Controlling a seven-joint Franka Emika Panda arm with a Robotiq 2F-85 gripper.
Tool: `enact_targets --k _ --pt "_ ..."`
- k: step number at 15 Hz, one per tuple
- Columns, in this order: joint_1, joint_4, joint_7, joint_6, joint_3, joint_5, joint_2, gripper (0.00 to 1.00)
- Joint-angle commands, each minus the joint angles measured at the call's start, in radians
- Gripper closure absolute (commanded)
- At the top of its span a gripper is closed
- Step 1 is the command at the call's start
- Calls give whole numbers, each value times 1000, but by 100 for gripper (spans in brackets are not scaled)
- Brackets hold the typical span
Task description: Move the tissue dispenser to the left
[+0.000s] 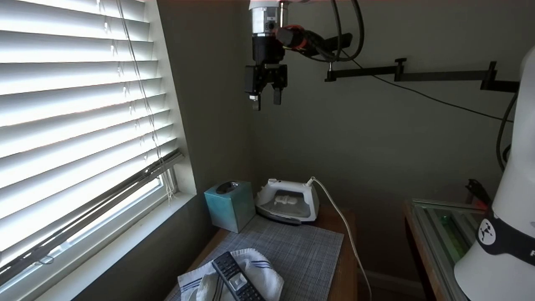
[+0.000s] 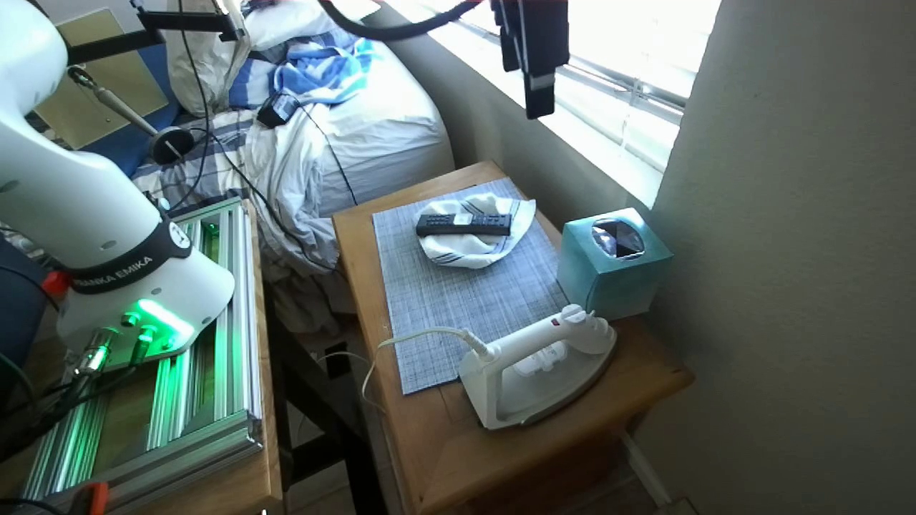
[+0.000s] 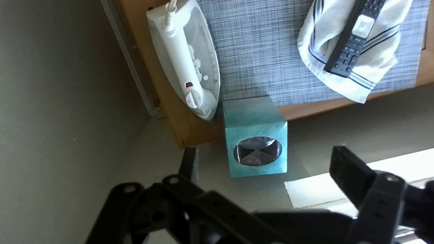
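In an exterior view the white iron [image 1: 288, 200] sits on a wooden table [image 1: 332, 217], and the tissue dispenser [image 1: 230, 207], a teal cube-ish box, stands right beside it, on the side toward the window blinds [image 1: 83, 96]. The gripper [image 1: 266, 103] hangs way up above the iron's level, pointing down with a clear gap at the tip. A pale cord [image 1: 349, 230] runs from the iron's handle and drops past the table edge.

In an exterior view the tissue dispenser is just beyond the iron's pointed end, close to the wall [image 2: 787, 214]; can't tell if box and iron touch. A grey placemat [image 2: 469, 293] lies right by the iron, and on it, farther off from the iron, there's a black remote [image 2: 464, 224] on a rumpled white towel [image 2: 469, 252]. The bed [image 2: 408, 107] is well apart from the iron. Only part of the gripper makes it into the top edge, so I can't tell the gap from there.

In the wrist view the tissue dispenser is right by the iron's pointed end, its oval hole [image 3: 257, 151] facing the camera. The fingers [image 3: 351, 173] are spread wide, wider than the box looks from this angle, and they've got hold of nothing.
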Motion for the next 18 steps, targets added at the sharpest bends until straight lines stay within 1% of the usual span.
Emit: enact_targets --k 1,4,7,8,9,12,14,18 --pt "31 33 -158 112 -13 105 145 0" --pt "37 61 -214 227 14 165 277 0" --pt "32 100 -162 314 56 157 403 0" --pt "30 108 -161 308 67 136 421 0" --pt "19 56 -161 299 66 127 355 0" --pt "18 89 -159 308 83 124 419 0" --pt "12 121 -176 375 96 140 490 0" --pt "22 161 -143 500 109 102 611 0"
